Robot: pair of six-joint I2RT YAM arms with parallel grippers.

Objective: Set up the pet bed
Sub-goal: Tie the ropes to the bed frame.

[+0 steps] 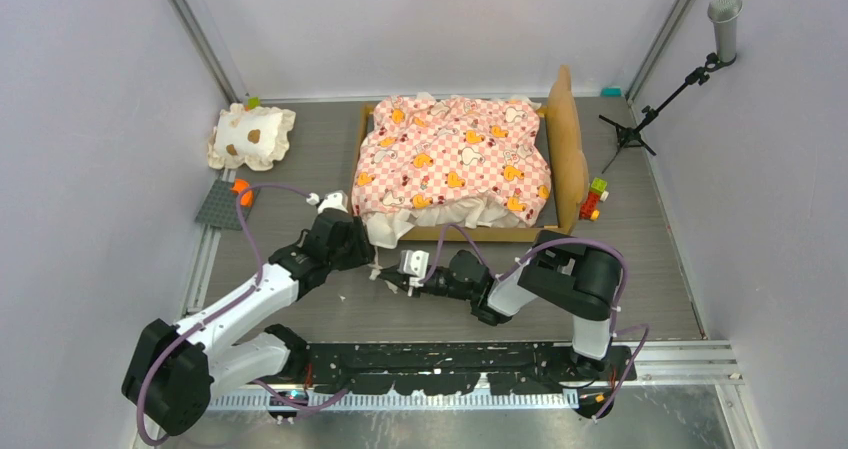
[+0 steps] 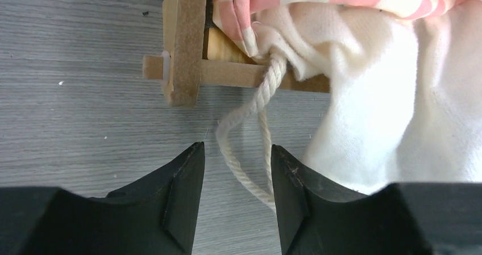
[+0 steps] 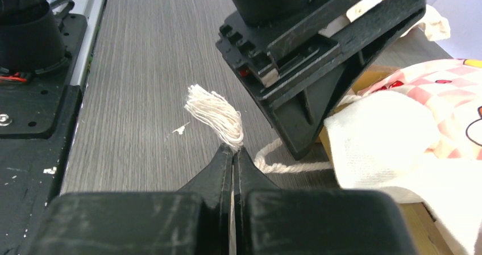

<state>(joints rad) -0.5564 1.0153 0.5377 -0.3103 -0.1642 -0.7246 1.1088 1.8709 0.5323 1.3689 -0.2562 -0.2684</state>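
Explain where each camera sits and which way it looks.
Top external: high behind the arms, looking down at the pink checkered wooden pet bed; both arms show.
Left wrist: on that arm, facing the bed's corner; left gripper open over a cream twisted cord.
Right wrist: low, facing the left gripper; right gripper shut on the cord's frayed end.
Both wrist views share the cord.

On my feed I see a grey wood-grain counter (image 1: pixel 320 159) boxed in by plain pale lilac walls (image 1: pixel 90 119) on three sides, with slanting metal posts (image 1: pixel 195 34) at the rear corners. A microphone (image 1: pixel 725 24) on a black tripod stands at the right rear (the light is soft and even).
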